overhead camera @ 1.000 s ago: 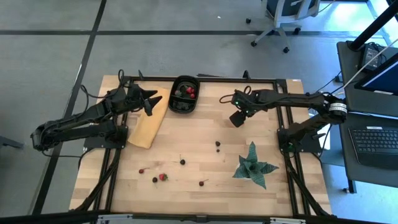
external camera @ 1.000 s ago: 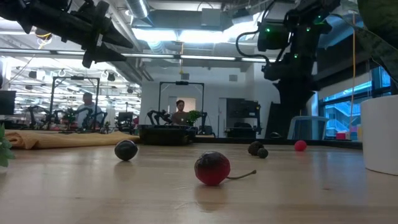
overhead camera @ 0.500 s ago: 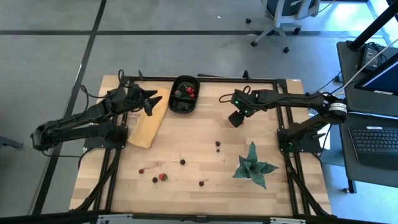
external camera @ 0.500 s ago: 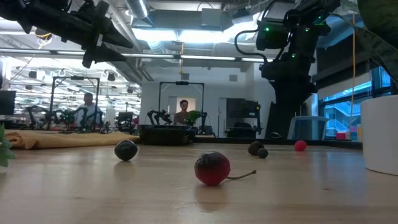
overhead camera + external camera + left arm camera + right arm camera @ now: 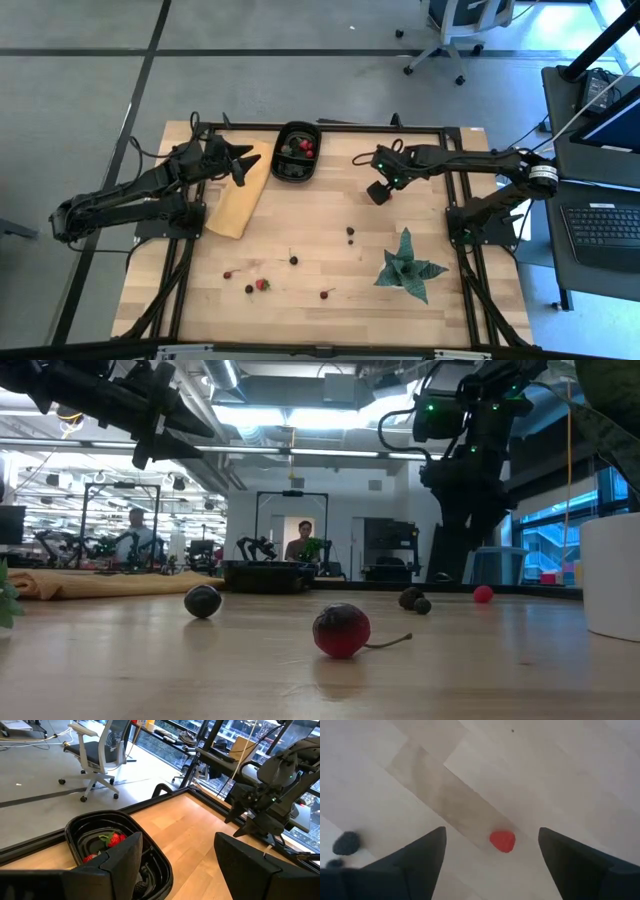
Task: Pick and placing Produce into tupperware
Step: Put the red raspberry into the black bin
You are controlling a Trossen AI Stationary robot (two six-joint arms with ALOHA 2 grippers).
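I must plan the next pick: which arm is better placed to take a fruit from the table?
The right. The right gripper hangs open over bare wood, with a red berry directly between its fingers. The left gripper is open too, but beside the black tub, away from loose fruit.

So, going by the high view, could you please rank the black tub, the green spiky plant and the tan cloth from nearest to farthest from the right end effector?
From the right end effector:
1. Green spiky plant, toward the near edge.
2. Black tub, toward the table's far edge, on the left arm's side.
3. Tan cloth, past the tub, under the left arm.
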